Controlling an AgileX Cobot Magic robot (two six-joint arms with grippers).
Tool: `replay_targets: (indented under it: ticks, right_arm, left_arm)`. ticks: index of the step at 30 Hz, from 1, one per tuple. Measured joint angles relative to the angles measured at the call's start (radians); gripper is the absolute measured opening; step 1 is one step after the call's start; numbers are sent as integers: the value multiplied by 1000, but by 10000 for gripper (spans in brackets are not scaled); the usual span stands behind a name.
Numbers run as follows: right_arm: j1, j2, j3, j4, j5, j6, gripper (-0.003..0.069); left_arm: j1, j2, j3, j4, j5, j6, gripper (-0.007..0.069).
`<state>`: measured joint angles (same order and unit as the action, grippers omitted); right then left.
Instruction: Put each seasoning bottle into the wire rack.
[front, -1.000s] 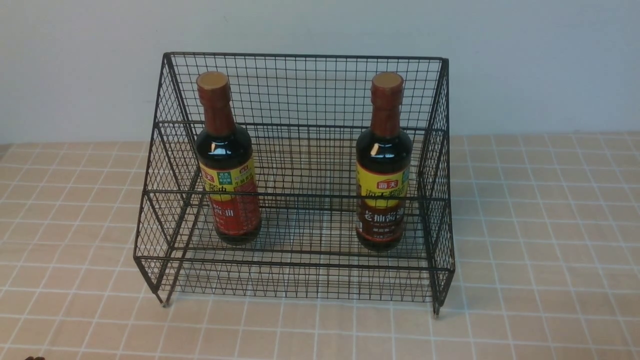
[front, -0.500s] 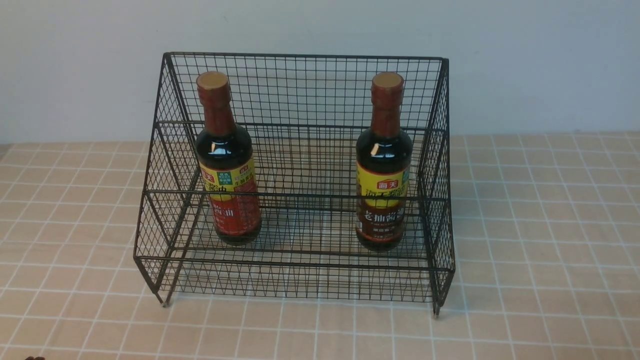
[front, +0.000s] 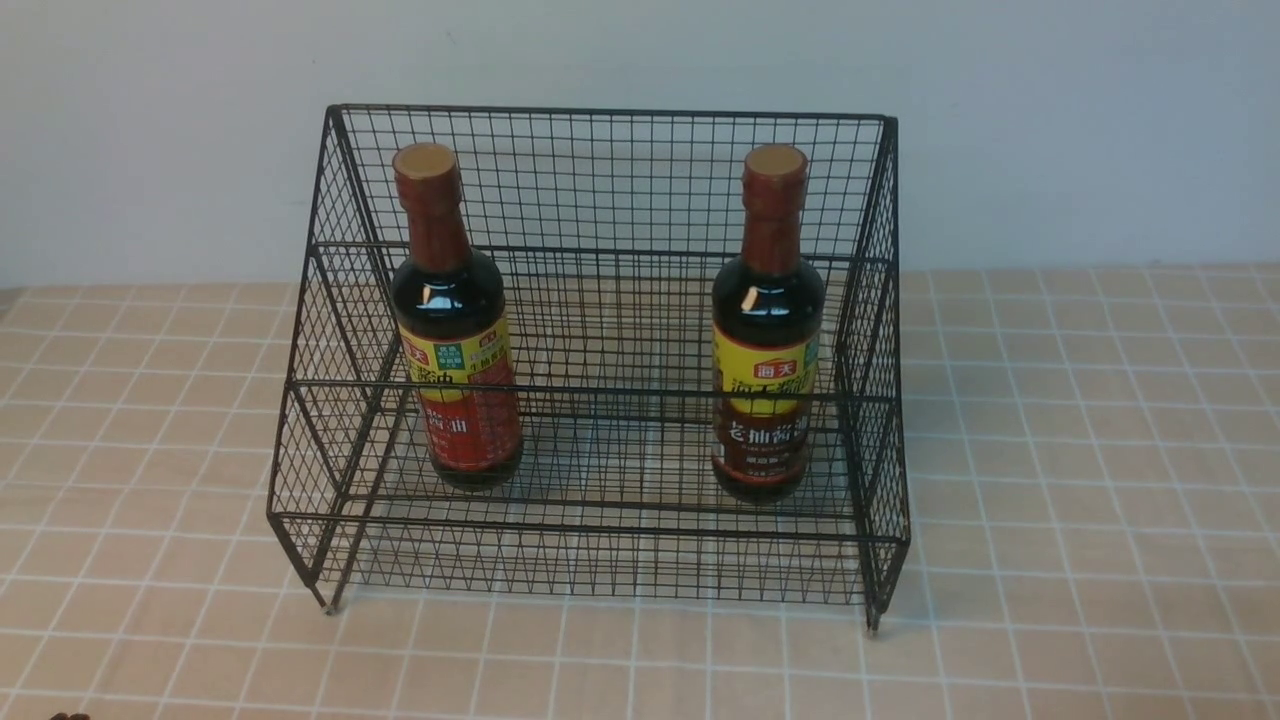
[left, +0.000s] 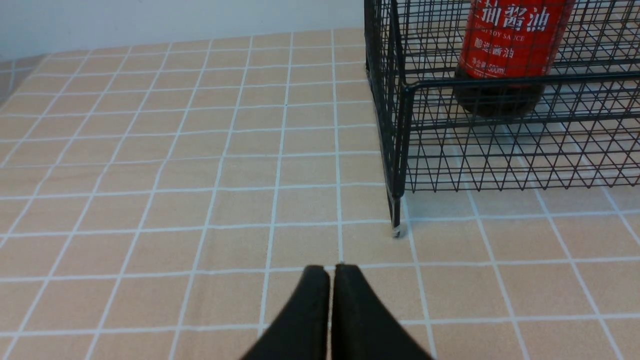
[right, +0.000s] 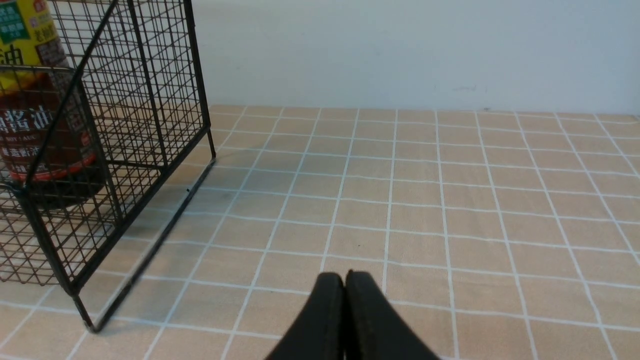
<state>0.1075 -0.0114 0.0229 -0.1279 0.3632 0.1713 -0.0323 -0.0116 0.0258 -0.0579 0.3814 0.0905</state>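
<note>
Two soy-sauce bottles stand upright inside your wire rack (front: 590, 250) on the checked tablecloth (front: 1080, 450): the red-label bottle (front: 455, 330) at left, the brown-label bottle (front: 766, 335) at right, well apart. Your left gripper (left: 330, 272) and right gripper (right: 345, 280) sit clenched and empty, outside the rack.

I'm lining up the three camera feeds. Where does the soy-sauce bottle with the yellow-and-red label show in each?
Front view: red-label bottle upright in the wire rack's left half.
Left wrist view: its lower red label, upper right.
Right wrist view: not in it.
Shared landmark: the wire rack.
</note>
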Motion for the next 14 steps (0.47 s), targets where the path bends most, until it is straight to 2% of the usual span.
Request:
replay_targets:
  ticks: [14]
  right_arm:
    - [-68, 0, 0, -1, 0, 0, -13]
  left_arm:
    - [0, 0, 0, 0, 0, 0, -7]
